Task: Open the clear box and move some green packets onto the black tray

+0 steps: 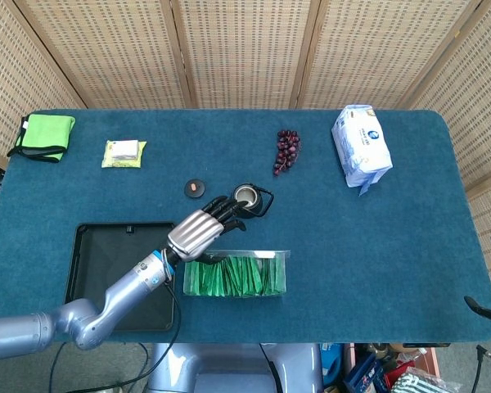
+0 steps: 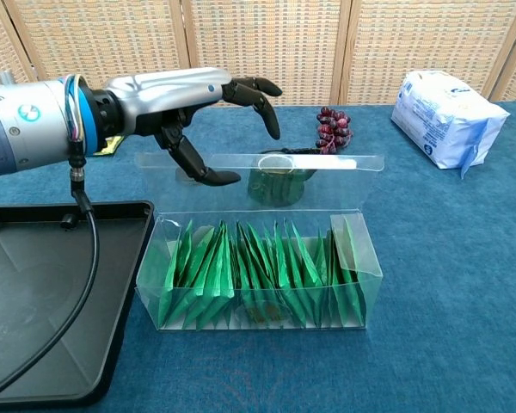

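Note:
The clear box (image 1: 236,277) (image 2: 258,277) lies near the table's front edge, just right of the black tray (image 1: 98,278) (image 2: 43,292). Its lid (image 1: 239,255) (image 2: 267,182) stands upright at the back, hinged open. A row of green packets (image 1: 233,278) (image 2: 245,275) stands on edge inside, uncovered. My left hand (image 1: 198,230) (image 2: 185,95) hovers over the box's back left corner with fingers spread and curved; its thumb reaches down against the lid's left part. It holds nothing. The tray carries nothing. My right hand shows in part at the head view's right edge.
A small black teapot (image 1: 247,199) (image 2: 275,181) sits right behind the lid. Farther back are dark grapes (image 1: 287,150) (image 2: 334,129), a white-blue pack (image 1: 361,145) (image 2: 445,116), a small black disc (image 1: 195,188), a yellow-green sponge (image 1: 123,152) and a green cloth (image 1: 45,135).

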Controlling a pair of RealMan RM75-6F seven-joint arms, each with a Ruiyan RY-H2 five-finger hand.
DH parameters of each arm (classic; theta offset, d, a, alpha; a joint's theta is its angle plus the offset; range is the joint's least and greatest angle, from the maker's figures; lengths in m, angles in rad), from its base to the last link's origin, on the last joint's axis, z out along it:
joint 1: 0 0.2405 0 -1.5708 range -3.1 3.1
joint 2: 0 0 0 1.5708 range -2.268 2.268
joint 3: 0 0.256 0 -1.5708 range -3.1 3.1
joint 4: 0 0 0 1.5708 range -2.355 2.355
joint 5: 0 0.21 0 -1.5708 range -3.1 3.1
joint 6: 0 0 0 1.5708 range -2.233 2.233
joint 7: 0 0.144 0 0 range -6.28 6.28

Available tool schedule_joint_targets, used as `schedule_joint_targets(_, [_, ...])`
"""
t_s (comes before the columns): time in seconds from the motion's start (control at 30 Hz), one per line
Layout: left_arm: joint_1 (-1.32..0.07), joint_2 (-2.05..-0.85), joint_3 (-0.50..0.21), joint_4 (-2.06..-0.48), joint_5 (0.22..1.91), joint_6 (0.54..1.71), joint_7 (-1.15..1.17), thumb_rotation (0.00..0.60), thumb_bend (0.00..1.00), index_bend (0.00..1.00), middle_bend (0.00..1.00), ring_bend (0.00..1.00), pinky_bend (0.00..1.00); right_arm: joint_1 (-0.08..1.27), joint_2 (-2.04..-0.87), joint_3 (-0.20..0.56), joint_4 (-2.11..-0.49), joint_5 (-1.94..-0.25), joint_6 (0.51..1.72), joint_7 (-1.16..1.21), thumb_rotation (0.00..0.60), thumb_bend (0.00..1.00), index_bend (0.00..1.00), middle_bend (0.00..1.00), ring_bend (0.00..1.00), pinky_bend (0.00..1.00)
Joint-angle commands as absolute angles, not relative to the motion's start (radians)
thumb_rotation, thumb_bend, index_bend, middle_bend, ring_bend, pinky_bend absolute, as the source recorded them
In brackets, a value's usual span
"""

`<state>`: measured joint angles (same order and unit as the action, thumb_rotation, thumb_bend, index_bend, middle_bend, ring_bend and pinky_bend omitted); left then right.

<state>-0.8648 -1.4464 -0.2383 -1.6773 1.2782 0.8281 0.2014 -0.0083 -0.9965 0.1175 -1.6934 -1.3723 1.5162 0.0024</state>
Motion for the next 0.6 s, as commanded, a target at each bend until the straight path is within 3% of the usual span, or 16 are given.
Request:
schedule_joint_targets(0.03, [-0.871, -1.438, -0.245, -1.668, 1.252, 0.823, 0.197, 0.6, 0.34, 0.29, 0.0, 0.0, 0.0, -0.008, -0.997, 0.117, -1.693, -1.373, 1.515, 0.003, 0.6, 0.0, 0.0, 0.0, 0.0, 0.0])
schedule_joint_targets(0.27, [-0.9, -1.422, -0.24, -1.632, 1.144, 0.776, 0.23, 0.6, 0.35, 0.32, 0.0, 0.0, 0.0, -0.007, -0.998, 0.116, -1.691, -1.376, 1.517, 0.003, 0.6, 0.0, 0.0, 0.0, 0.0, 0.0])
schedule_joint_targets(0.6, [-0.927, -1.398, -0.227, -1.631, 1.034, 0.727, 0.253, 0.6, 0.49, 0.56, 0.0, 0.0, 0.0, -0.006, -0.999, 0.116, -1.692, -1.374, 1.512, 0.004, 0.6, 0.01, 0.0, 0.0, 0.0, 0.0])
